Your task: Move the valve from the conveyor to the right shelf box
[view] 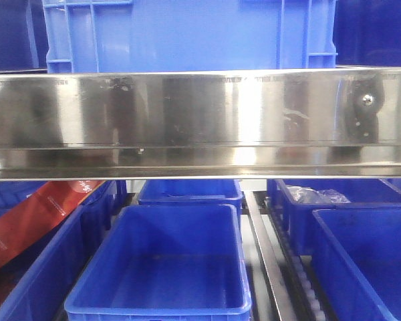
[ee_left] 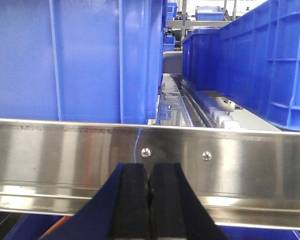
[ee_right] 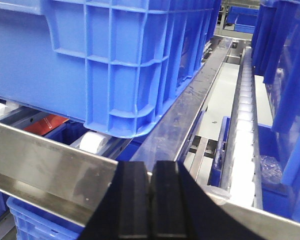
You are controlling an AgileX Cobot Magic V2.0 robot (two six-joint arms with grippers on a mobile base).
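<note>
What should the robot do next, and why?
Probably back away from the shelf and turn toward the conveyor. Both the left end effector and right end effector are shut and empty, facing the steel shelf beam and blue bins. No valve or conveyor shows.

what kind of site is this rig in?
Looks like a warehouse or factory parts store: stainless-steel shelf with roller rails, rows of blue plastic bins, more bins on racking behind.
</note>
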